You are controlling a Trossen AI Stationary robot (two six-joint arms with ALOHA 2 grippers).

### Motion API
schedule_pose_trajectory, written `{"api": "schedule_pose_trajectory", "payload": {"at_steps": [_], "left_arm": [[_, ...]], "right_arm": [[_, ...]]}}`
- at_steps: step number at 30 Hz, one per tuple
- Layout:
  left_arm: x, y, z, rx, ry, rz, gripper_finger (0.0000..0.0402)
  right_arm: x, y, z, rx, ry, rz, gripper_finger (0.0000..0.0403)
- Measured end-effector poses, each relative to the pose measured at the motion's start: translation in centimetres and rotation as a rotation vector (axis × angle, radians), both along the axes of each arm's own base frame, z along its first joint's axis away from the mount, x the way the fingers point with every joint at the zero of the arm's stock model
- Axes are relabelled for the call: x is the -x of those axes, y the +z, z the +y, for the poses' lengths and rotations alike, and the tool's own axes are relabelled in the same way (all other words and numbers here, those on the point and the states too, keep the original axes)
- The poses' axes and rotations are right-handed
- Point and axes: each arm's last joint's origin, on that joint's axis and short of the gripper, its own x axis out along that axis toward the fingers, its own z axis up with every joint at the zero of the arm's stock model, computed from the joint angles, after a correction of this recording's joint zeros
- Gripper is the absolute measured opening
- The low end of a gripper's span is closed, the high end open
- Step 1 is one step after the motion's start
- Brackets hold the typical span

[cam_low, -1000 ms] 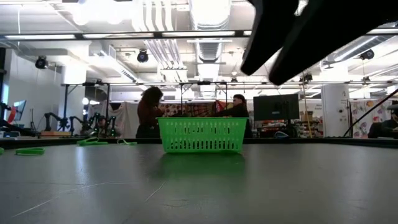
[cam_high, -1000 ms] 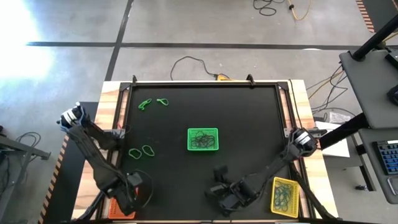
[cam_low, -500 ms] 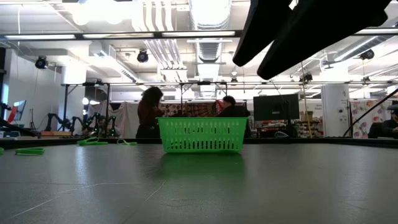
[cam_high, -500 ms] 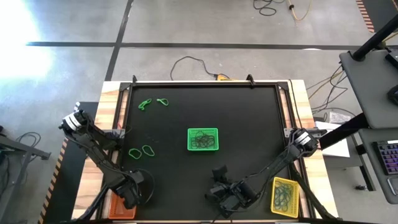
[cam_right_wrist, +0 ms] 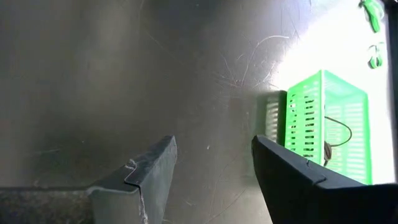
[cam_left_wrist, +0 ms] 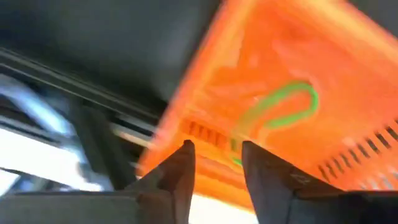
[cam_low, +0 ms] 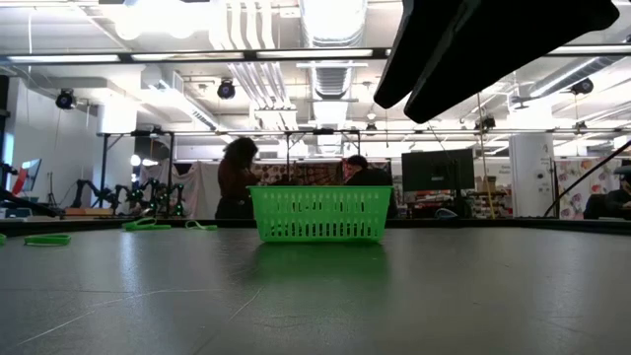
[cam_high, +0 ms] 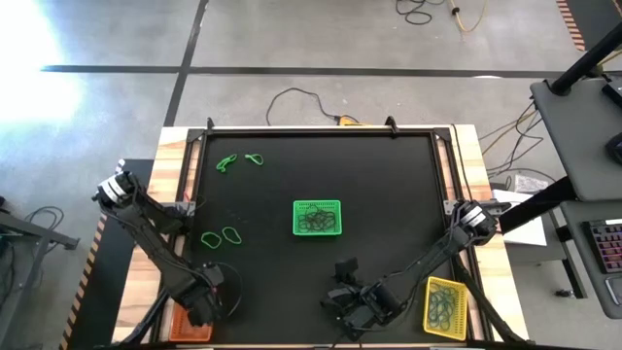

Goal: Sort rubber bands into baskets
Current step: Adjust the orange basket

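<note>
A green rubber band lies in the orange basket at the high view's lower left, directly beyond the left gripper, whose fingers stand parted and empty, while the right gripper hovers open and empty at lower centre

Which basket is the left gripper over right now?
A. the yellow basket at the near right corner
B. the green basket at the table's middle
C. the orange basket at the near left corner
C: the left gripper hangs over the orange basket, where a green rubber band lies inside, just past its jaws.
</note>
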Motion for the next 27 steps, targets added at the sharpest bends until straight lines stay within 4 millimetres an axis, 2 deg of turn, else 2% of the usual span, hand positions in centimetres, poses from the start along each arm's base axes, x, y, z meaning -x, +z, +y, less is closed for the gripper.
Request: {"api": "schedule_pose_trajectory", "payload": {"at_steps": [5, 10, 16, 23, 27], "left_arm": [[-1.7, 1.3, 2.5, -0.198, -0.062, -0.09, 0.0148], [-3.8, 1.9, 5.7, -0.201, -0.1, -0.084, 0.0157], [-4.2, 2.0, 6.1, -0.061, -0.128, -0.021, 0.0157], [-4.8, 3.2, 7.3, -0.167, -0.225, -0.156, 0.015], [-4.5, 2.8, 8.8, -0.199, -0.196, -0.089, 0.0141]], "right_arm": [[-0.1, 0.0, -0.1, 0.002, 0.002, 0.0, 0.0205], [-0.2, 0.0, -0.2, 0.003, 0.001, -0.001, 0.0205], [-0.1, 0.0, -0.1, 0.0, 0.003, -0.001, 0.0205], [-0.3, 0.0, -0.3, -0.003, -0.003, -0.008, 0.0205], [-0.4, 0.1, -0.3, -0.01, -0.006, -0.015, 0.0205]]}}
